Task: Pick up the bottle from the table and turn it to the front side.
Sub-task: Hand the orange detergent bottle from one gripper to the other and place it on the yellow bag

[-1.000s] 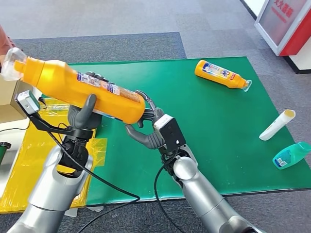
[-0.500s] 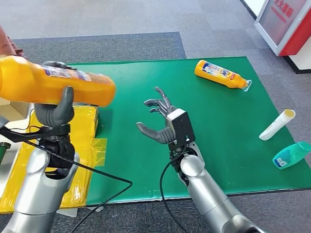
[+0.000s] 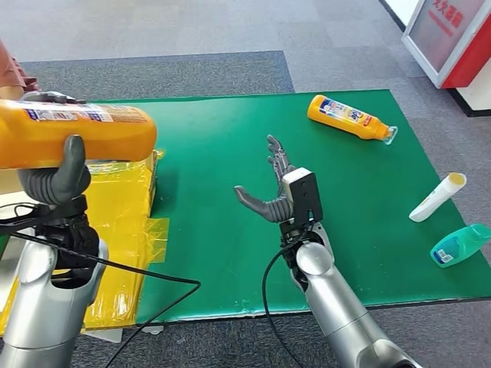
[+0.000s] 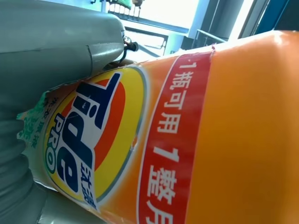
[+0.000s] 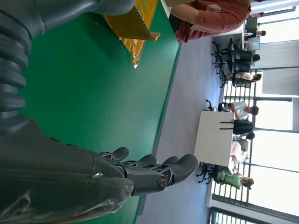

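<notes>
My left hand [image 3: 55,180] grips a big orange detergent bottle [image 3: 75,134] and holds it lying level in the air above the yellow sheet at the table's left side. Its back label faces up in the head view. In the left wrist view the bottle [image 4: 197,135] shows its Tide Pro label close beside my hand's grey cover [image 4: 42,46]. My right hand [image 3: 272,188] hovers over the middle of the green mat [image 3: 232,230], fingers spread, holding nothing. The right wrist view shows its fingers [image 5: 155,168] stretched out above the mat.
A second orange bottle [image 3: 350,116] lies at the mat's far right. A white tube [image 3: 437,196] and a teal bottle [image 3: 460,245] lie near the right edge. A yellow sheet [image 3: 121,222] and a cardboard box sit at the left. A person's sleeve [image 3: 11,69] shows at far left.
My left hand has carried the orange bottle leftward, away from my right hand. My right hand has let go of it and drawn back to the right, fingers spread.
</notes>
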`<act>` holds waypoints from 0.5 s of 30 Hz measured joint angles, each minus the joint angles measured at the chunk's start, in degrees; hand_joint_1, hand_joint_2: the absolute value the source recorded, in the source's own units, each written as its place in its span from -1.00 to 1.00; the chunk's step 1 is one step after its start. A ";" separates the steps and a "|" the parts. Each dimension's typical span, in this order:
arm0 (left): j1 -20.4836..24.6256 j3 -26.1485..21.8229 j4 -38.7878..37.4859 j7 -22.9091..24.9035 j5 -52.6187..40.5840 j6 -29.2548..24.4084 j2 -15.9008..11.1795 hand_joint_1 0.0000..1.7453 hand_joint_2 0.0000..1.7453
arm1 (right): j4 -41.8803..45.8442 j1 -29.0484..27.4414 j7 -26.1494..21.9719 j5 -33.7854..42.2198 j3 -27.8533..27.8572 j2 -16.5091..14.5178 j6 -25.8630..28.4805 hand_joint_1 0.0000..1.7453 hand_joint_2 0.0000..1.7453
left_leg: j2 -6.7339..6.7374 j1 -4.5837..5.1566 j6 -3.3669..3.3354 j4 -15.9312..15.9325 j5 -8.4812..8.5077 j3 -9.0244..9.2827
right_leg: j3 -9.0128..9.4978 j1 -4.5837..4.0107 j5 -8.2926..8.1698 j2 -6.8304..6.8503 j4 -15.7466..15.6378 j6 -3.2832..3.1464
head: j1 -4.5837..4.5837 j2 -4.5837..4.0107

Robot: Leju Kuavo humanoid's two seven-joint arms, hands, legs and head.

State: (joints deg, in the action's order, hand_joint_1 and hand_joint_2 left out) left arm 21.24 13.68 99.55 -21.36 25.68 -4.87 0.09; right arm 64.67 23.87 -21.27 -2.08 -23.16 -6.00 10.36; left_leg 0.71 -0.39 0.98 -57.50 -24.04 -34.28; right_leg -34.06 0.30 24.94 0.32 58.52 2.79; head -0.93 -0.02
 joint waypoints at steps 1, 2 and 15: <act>-0.03 0.00 0.04 0.00 0.00 0.00 -0.04 1.00 1.00 | 0.00 0.00 0.00 0.00 0.01 0.01 0.00 -1.00 1.00 | 0.00 0.00 0.00 0.00 0.00 0.00 | 0.00 0.00 0.00 0.00 0.00 0.00 | -0.01 0.00; -0.04 0.00 0.08 -0.01 0.00 0.00 -0.08 1.00 1.00 | 0.00 0.00 0.00 0.00 0.02 0.01 0.00 -1.00 1.00 | 0.00 0.00 0.00 0.00 0.00 0.00 | 0.00 0.00 0.00 0.00 0.00 0.00 | -0.01 0.00; -0.60 -1.03 1.49 -4.69 -24.37 -15.51 -2.07 1.00 1.00 | -0.43 -0.58 -0.05 -1.18 2.76 0.28 0.75 -1.00 1.00 | 0.00 0.00 0.00 0.00 0.00 0.00 | 0.00 0.00 0.00 0.00 0.00 0.00 | 0.00 0.00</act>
State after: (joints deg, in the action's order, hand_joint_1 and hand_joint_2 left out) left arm 20.64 12.66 101.04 -26.05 1.31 -20.39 -1.99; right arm 64.25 23.30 -21.32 -3.26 -20.41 -5.72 11.11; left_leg 0.71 -0.39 0.98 -57.50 -24.04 -34.28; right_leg -34.06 0.30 24.94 0.32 58.52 2.79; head -0.93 -0.02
